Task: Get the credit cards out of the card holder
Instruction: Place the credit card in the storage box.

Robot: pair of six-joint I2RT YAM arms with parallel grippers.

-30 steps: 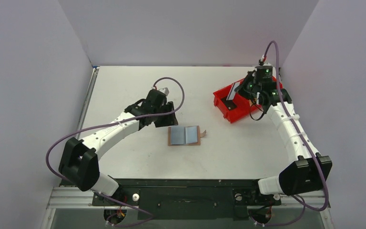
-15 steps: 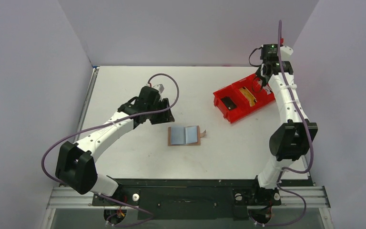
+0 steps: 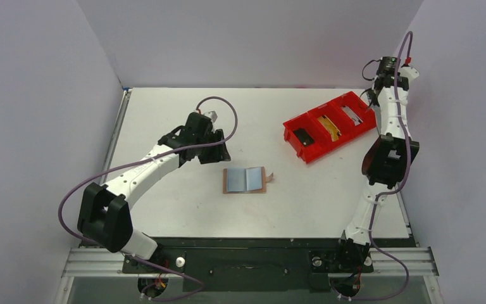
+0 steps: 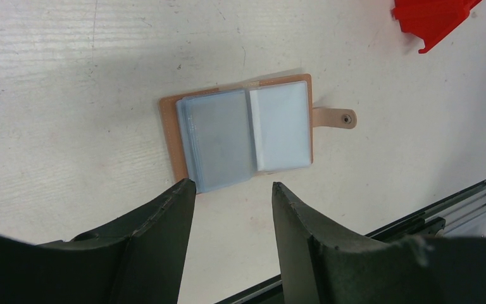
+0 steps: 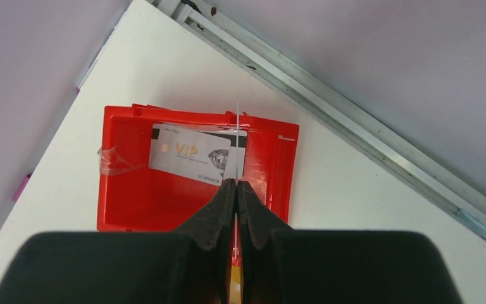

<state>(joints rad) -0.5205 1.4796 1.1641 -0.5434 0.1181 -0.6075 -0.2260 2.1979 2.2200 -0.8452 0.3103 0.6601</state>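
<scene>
Card holder (image 3: 245, 180) lies open & flat on the white counter (image 3: 164, 114), approx. mid-counter, well apart from the red tray (image 3: 308, 154). Its tan-brown cover shows only as a thin border round pale blue-grey clear sleeves. In the L-wrist view one half is a thicker, bluer stack and the other a paler single sleeve, w/ the fold btw them. A small tan tab (image 4: 334, 118) w/ a snap stud sticks out from the paler half, flat on the counter. Can't tell whether cards sit in the sleeves.

L fingers (image 4: 164, 228) are released & spread apart, holding nothing. In the wrist view the tips sit just beside the holder's near edge, one at its corner; can't tell if they touch it. L arm (image 3: 158, 161) reaches diag. from its base across the counter w/ the wrist bent down. In the top view it ends just left of & beyond the holder.

R arm (image 3: 389, 158) stands folded tall at the far R side, its wrist high above the tray's far end. R fingers (image 5: 215, 215) are clenched tip to tip, pinching a thin card (image 5: 237, 136) seen edge-on as a pale line. Below it, the tray's end compartment holds a VIP card (image 5: 190, 154) lying on one w/ a black stripe. Top view shows 3 compartments in the tray: a dark card (image 3: 302, 136) in the nearest & a yellow item (image 3: 333, 129) in the middle.
</scene>
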